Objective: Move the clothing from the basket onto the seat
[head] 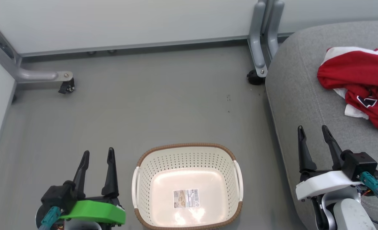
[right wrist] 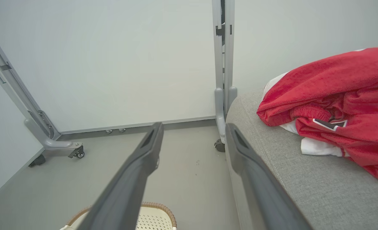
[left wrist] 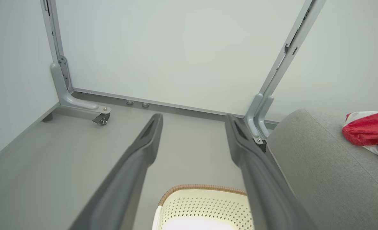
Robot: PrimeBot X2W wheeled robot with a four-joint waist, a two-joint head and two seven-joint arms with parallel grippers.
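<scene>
Grey floor (head: 144, 105), one basket (head: 189, 156), one clothing heap (head: 361, 73)

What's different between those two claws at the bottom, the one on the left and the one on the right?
The left gripper has a bright green base; the right gripper has a white one. The left gripper shows over the floor beside the basket, the right gripper over the seat edge. Both have dark fingers spread open, holding nothing.
</scene>
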